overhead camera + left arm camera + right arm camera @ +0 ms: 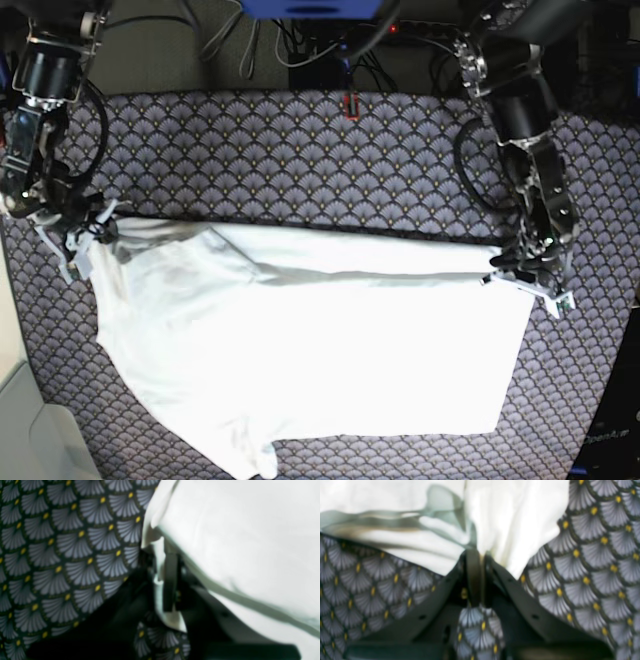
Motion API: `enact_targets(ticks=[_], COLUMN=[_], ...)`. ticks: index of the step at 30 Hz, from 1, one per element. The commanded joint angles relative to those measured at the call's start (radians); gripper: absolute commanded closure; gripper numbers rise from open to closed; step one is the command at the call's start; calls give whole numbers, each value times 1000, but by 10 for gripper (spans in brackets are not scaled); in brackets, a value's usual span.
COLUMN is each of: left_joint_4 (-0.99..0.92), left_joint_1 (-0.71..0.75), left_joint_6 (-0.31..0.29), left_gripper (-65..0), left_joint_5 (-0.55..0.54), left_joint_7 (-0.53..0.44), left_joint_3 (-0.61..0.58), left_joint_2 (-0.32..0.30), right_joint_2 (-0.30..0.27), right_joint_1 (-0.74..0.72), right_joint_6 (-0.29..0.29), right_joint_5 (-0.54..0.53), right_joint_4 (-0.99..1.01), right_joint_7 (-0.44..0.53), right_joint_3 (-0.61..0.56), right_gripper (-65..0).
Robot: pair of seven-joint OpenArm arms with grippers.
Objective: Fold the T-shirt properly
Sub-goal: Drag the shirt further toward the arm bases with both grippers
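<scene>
On the patterned tablecloth [300,160] the T-shirt [320,350] lies spread, its far edge drawn into a taut ridge between the two arms. Both pairs of jaws are closed on cloth: the right gripper [476,555] pinches a bunched corner at the base view's left, the left gripper [170,555] clamps the opposite corner. To fold well, I would lift both corners together, keep the edge tight and level, carry it toward the near hem, and lay it down without dragging the lower layer
</scene>
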State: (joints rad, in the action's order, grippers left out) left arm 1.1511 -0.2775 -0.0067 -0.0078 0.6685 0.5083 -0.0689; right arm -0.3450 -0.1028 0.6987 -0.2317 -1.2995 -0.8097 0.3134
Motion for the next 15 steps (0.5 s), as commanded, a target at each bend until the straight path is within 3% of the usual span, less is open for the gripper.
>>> enact_targets(ticks=[1,7,15], left_joint_4=[50,247,471], left_joint_1=[-6,143,364], left_joint_6=[3,3,1], left_gripper=[-6,-6,-6], left_joint_5=[7,7,7], left_joint_7=[-3,102,129], left_joint_3=[0,5,0], left_joint_2=[-13,11,34], right_joint_2=[-21,-22,-16], right_joint_1=[7,182,398], right_joint_6=[-1,-1,-1], right_joint_5=[-4,-53,-57], right_joint_4=[-53,-262,-467], right_joint_7=[-9,-47,-52], right_joint_3=[8,14,79], right_gripper=[0,0,0])
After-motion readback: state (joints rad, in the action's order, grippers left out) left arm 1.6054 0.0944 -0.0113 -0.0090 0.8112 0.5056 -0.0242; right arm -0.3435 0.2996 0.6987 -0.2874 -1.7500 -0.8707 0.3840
